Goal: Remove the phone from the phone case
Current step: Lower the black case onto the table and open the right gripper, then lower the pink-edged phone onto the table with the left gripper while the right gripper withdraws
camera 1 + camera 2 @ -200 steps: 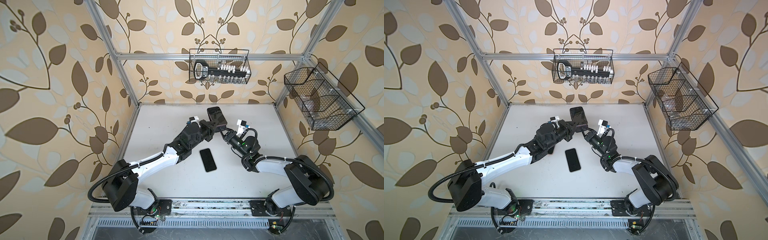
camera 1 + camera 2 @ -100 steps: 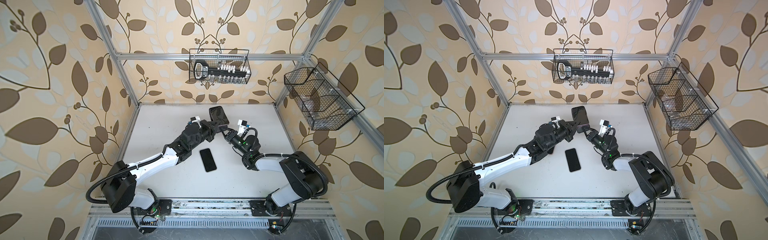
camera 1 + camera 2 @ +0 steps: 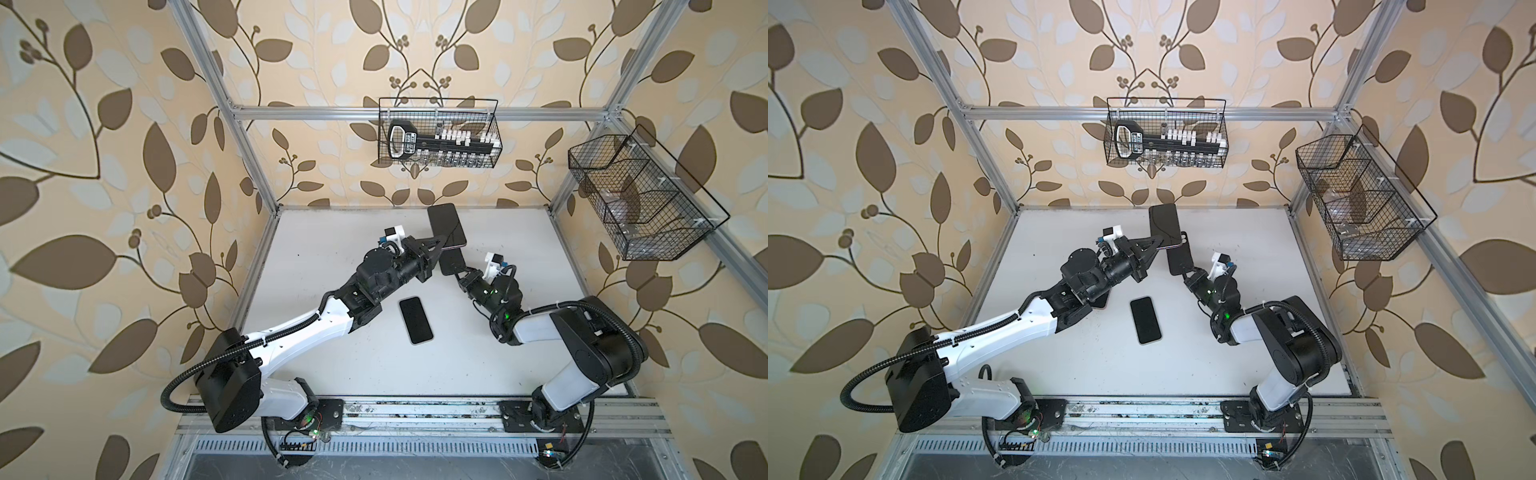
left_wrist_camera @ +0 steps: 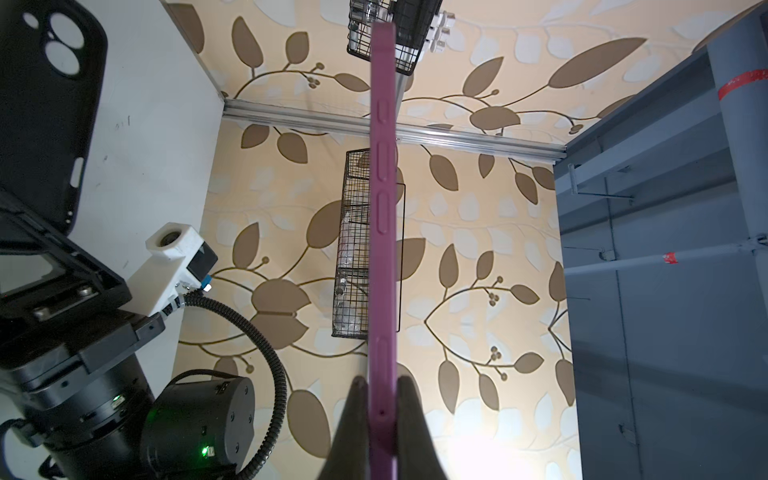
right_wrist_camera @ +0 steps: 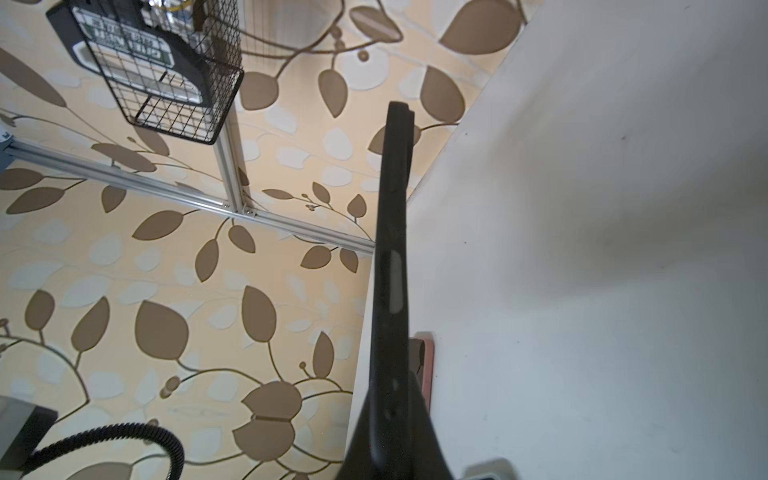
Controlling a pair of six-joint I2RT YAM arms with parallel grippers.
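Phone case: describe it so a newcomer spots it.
Look at the far middle of the white table. The phone case is the black shell in the right end effector; unlike the purple-edged phone beside it, it is hollow with camera holes.

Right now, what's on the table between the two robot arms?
A dark phone lies flat on the table between the left arm and right arm, touching neither; both top views show it.

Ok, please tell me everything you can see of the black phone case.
The black phone case looks like matte, soft plastic with rounded corners. Through its camera openings and a side slot the white table shows, so it is empty. The right gripper is shut on the short end away from the camera openings and holds it up over the table.
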